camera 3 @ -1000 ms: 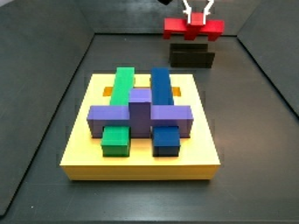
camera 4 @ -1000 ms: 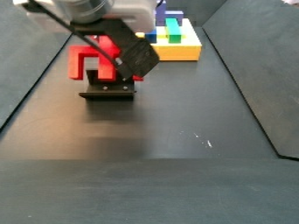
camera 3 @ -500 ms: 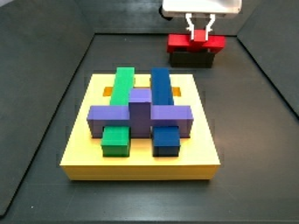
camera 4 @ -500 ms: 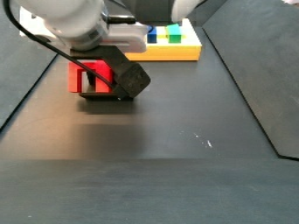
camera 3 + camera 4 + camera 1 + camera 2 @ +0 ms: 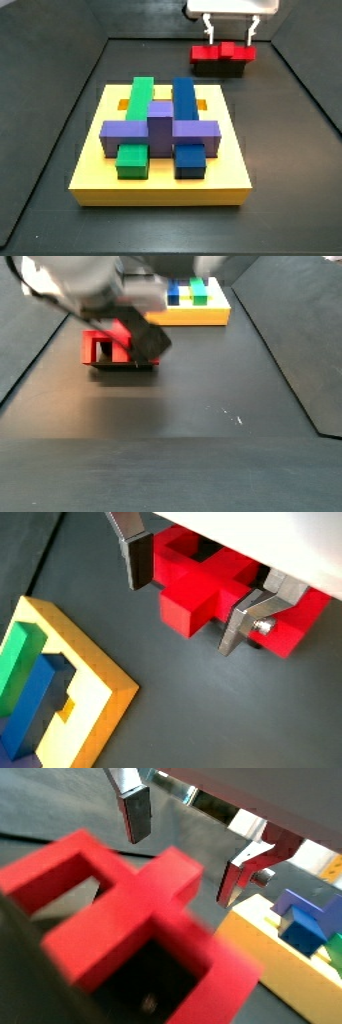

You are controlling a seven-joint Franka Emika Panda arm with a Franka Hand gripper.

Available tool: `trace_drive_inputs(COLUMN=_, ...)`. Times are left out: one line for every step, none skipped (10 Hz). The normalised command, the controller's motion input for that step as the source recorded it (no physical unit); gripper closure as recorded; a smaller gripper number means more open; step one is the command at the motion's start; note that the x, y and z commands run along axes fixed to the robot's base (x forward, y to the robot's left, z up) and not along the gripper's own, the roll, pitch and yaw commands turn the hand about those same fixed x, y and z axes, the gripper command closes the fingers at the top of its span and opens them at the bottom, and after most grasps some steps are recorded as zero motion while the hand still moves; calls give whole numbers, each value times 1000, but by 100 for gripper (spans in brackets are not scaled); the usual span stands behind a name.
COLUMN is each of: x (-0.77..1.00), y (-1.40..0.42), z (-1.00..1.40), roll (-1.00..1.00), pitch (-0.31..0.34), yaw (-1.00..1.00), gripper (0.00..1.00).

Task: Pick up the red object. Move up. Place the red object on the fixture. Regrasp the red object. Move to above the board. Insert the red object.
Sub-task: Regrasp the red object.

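Since half a second ago your claw (image 5: 191,607) has let go and moved down: its fingers (image 5: 135,557) now stand apart, clear of the red object (image 5: 222,51). That piece rests on the fixture (image 5: 221,66) at the bench's (image 5: 201,406) far end, well apart from the board (image 5: 162,179).

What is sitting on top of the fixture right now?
The red object rests on the fixture, with the open hand around its stem, fingers apart from it. The fixture's inside and the contact under the piece are covered.
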Motion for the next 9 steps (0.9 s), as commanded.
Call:
trace_drive_inputs(x=0, y=-40, z=106, roll=1000, pitch=120, yaw=386, gripper=0)
trace_drive_inputs(x=-20, y=-6, z=0, roll=1000, pitch=49, yaw=383, gripper=0)
trace_drive_inputs(x=-91, y=-34, z=0, roll=1000, pitch=-166, yaw=289, gripper=0)
trace_drive_inputs(x=-174, y=-209, z=83, roll=1000, pitch=-446, yaw=214, gripper=0)
trace_drive_inputs(x=-177, y=-366, z=157, roll=1000, pitch=-697, yaw=0, gripper=0)
trace_drive_inputs(x=-80, y=-337, z=200, roll=1000, pitch=-657, yaw=-220, gripper=0)
trace_drive_inputs(x=-20, y=-246, z=146, roll=1000, pitch=-637, yaw=-311, gripper=0)
trace_drive_inputs(x=37, y=-74, z=0, roll=1000, pitch=-440, yaw=-409, gripper=0)
trace_drive_inputs(x=34, y=0, z=-20, roll=1000, pitch=-120, yaw=-343, gripper=0)
